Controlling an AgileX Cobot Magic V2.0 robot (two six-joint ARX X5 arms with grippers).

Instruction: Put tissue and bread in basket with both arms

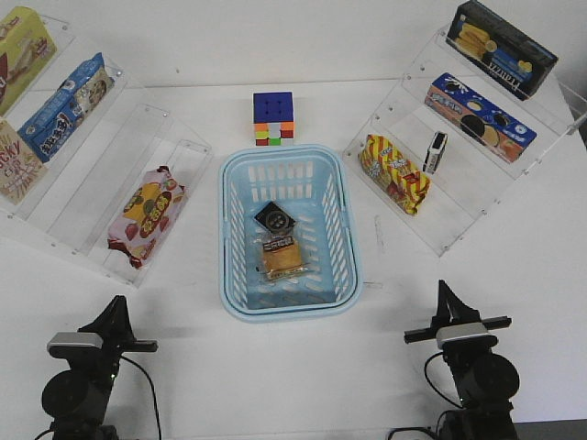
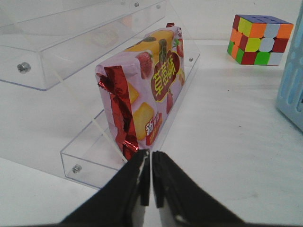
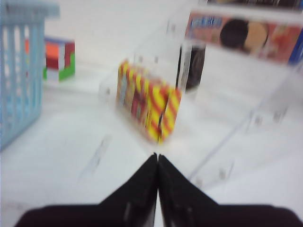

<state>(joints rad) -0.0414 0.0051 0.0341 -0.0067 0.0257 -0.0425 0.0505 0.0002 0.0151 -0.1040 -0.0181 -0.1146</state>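
The light blue basket point(image 1: 234, 197) stands in the middle of the table. Inside it lie the black tissue packet point(image 1: 274, 220) and, just nearer me, the wrapped bread slice point(image 1: 280, 255). My left gripper point(image 1: 118, 307) is at the near left, shut and empty, well apart from the basket. My right gripper point(image 1: 445, 295) is at the near right, shut and empty. In the left wrist view the shut gripper point(image 2: 151, 156) points at the strawberry-print packet point(image 2: 142, 90). In the blurred right wrist view the shut gripper point(image 3: 157, 158) points at a yellow-red striped packet point(image 3: 147, 104); the basket's wall point(image 3: 19, 71) shows at the side.
Clear acrylic shelves stand at left point(image 1: 101, 174) and right point(image 1: 459, 137), holding snack boxes, the strawberry packet point(image 1: 147, 215), a striped packet point(image 1: 394, 172) and a small black box point(image 1: 437, 152). A colour cube point(image 1: 273, 118) sits behind the basket; it also shows in the left wrist view point(image 2: 258, 39).
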